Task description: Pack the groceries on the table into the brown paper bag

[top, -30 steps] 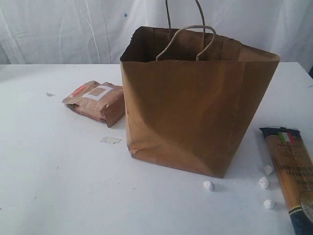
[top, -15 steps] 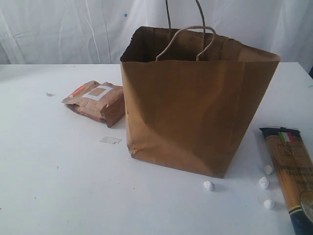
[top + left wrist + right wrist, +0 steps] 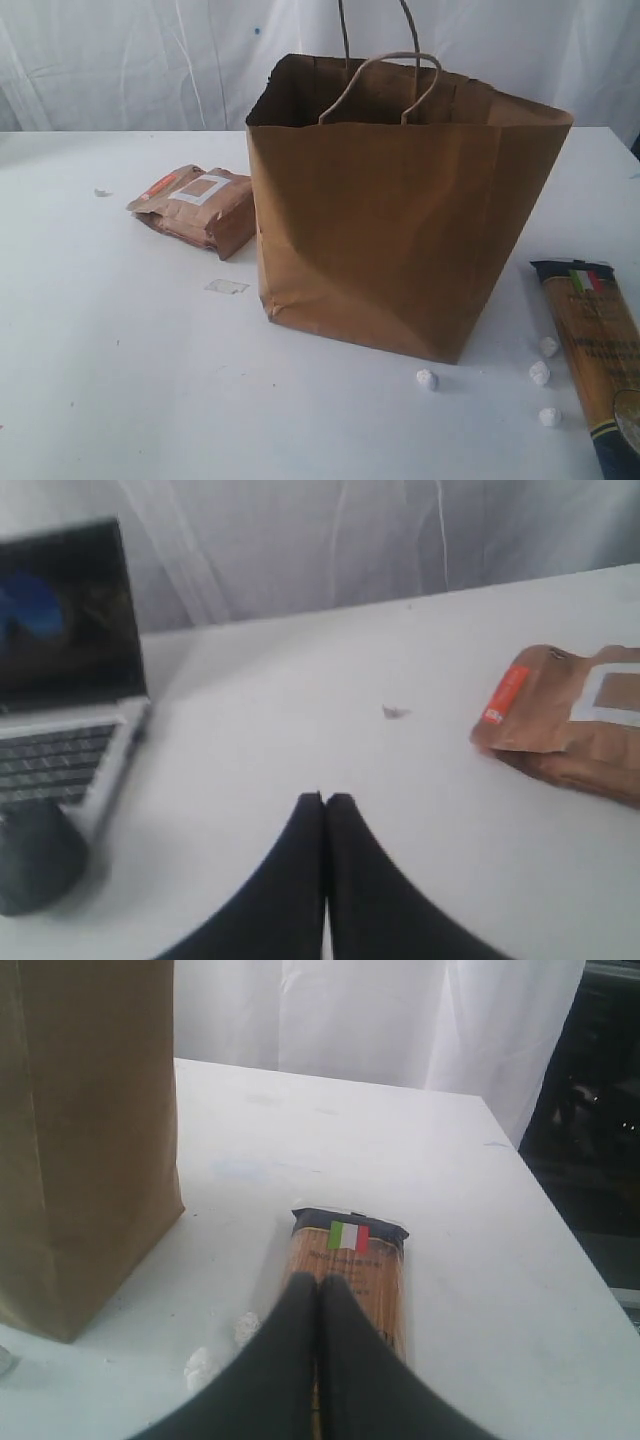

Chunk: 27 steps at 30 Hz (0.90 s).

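The tall brown paper bag point(image 3: 400, 215) stands upright and open in the middle of the white table point(image 3: 110, 380). A brown labelled pouch point(image 3: 198, 208) lies flat to its left, also seen as the pouch point(image 3: 575, 720) in the left wrist view. A long spaghetti packet point(image 3: 600, 350) lies at the right front; the packet point(image 3: 352, 1260) shows in the right wrist view. My left gripper point(image 3: 325, 800) is shut and empty, above bare table short of the pouch. My right gripper point(image 3: 318, 1285) is shut and empty, hovering over the spaghetti packet beside the bag point(image 3: 85, 1130). Neither gripper shows in the exterior view.
Small white crumpled bits point(image 3: 427, 379) lie near the bag's front corner and beside the spaghetti. A scrap of clear tape point(image 3: 226, 287) lies left of the bag. A laptop point(image 3: 65, 690) and a dark round object point(image 3: 35, 855) sit past the table's left side. The right table edge point(image 3: 560, 1230) is close.
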Each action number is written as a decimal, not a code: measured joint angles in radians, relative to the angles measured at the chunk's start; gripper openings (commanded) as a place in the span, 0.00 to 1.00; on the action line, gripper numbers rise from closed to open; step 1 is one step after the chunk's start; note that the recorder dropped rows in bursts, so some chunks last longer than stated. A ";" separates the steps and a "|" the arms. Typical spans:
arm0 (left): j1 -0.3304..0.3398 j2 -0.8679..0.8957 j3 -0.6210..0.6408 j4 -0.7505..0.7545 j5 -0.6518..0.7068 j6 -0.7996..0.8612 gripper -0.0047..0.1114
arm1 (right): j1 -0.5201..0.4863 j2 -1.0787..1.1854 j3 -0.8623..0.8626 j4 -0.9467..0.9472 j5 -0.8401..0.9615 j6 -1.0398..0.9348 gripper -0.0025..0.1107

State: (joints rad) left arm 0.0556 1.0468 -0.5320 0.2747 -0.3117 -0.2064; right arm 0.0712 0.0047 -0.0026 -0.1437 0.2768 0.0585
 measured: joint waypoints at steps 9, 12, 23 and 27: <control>-0.129 0.199 -0.003 0.709 0.077 -0.787 0.04 | 0.000 0.000 0.000 0.000 0.000 0.000 0.02; -0.217 0.215 -0.048 0.916 0.141 -1.023 0.04 | 0.000 0.000 0.000 0.000 0.000 0.000 0.02; -0.321 0.446 -0.367 0.823 0.434 -0.956 0.04 | 0.000 0.000 0.000 0.000 0.000 0.000 0.02; -0.333 0.595 -0.601 0.685 0.438 -0.783 0.04 | 0.000 0.000 0.000 0.000 0.000 0.000 0.02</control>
State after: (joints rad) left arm -0.2779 1.6422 -1.1328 0.9594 0.1259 -0.9896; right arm 0.0712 0.0047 -0.0026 -0.1437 0.2768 0.0585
